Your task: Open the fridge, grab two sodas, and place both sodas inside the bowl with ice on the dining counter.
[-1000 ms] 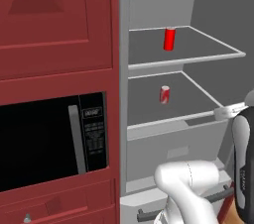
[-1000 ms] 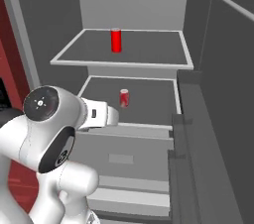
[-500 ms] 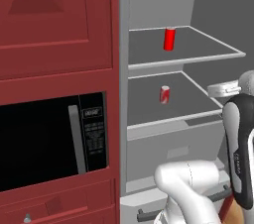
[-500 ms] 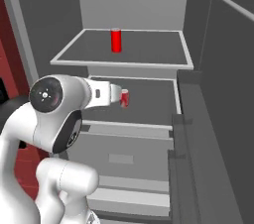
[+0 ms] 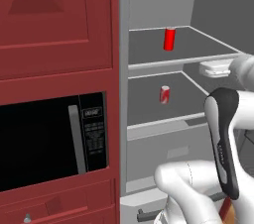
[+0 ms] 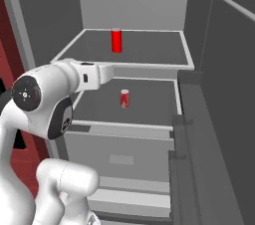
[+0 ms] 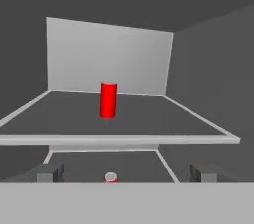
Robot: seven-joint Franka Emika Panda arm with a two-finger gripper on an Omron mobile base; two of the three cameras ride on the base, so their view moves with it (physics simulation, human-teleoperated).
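The fridge (image 6: 149, 0) is standing open w/ two red sodas inside: a taller can (image 6: 116, 40) sitting upright mid upper shelf (image 6: 149, 50), a shorter can (image 6: 125, 98) on the shelf below. The gripper (image 7: 126, 173), fingers spread wide and holding nothing, is hanging at the front of the compartment, facing the upper can (image 7: 108, 100), well apart from both. A black microwave (image 5: 44, 143) is sitting in red cabinetry to the left.

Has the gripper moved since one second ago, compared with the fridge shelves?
Yes. In the right base view the hand rose from the lower shelf level, passing left of the lower soda midway, to below the upper shelf.
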